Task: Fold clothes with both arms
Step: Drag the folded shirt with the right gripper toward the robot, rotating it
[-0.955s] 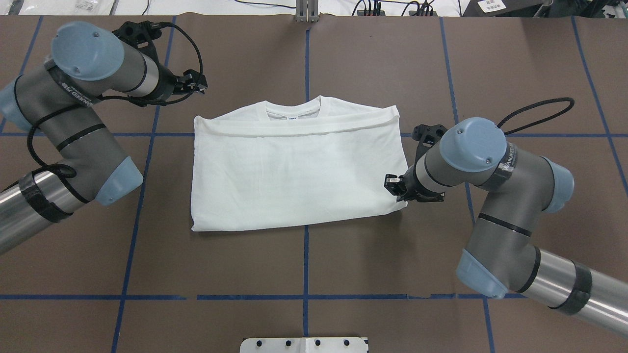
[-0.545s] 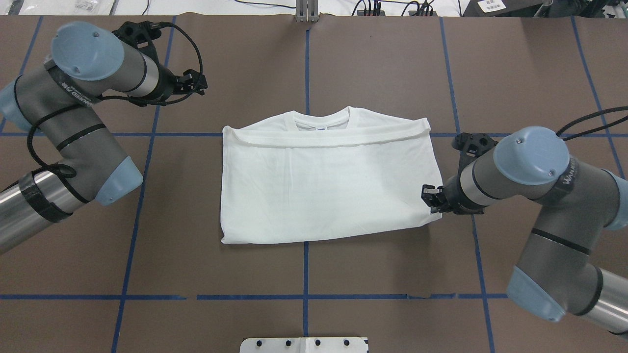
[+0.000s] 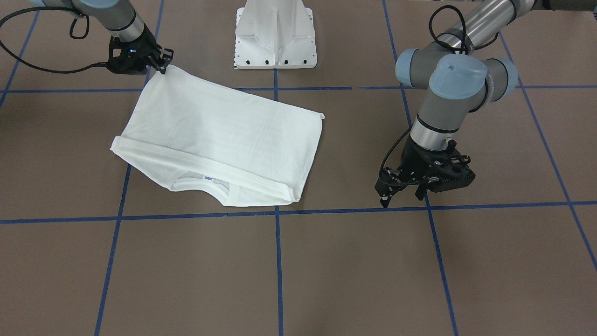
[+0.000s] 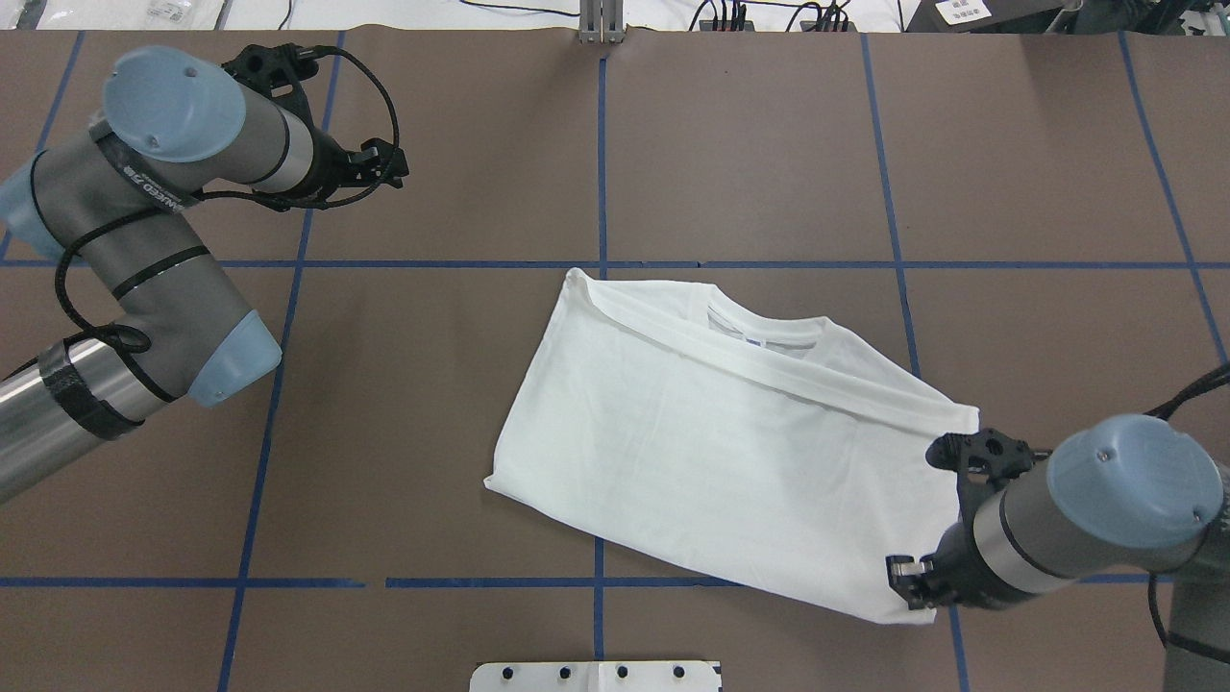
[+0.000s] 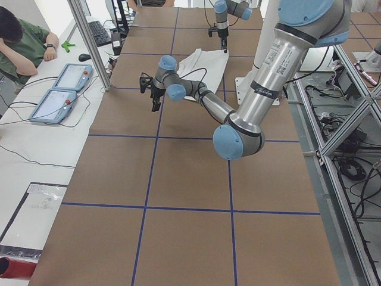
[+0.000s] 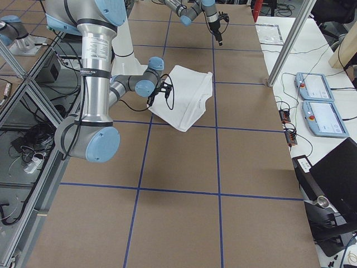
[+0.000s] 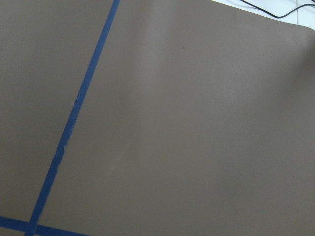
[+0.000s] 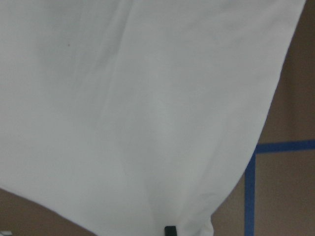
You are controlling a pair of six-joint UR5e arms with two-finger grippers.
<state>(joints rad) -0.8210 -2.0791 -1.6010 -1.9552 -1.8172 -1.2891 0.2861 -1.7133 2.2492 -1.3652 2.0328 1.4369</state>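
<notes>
Pinching the near right corner of the folded white shirt (image 4: 730,442), right gripper (image 4: 905,580) is clamped; shirt lies skewed on worktop (image 4: 432,538); left gripper (image 3: 400,195) hovers far left, fingers apart.

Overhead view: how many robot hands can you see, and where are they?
2. The left hand hangs over bare table at the far left, apart from the shirt. The right hand grips the shirt's near right corner. Neither looks hidden.

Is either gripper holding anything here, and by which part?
The right gripper pinches the shirt by its corner nearest the robot, on the edge away from the collar. The left gripper holds nothing.
</notes>
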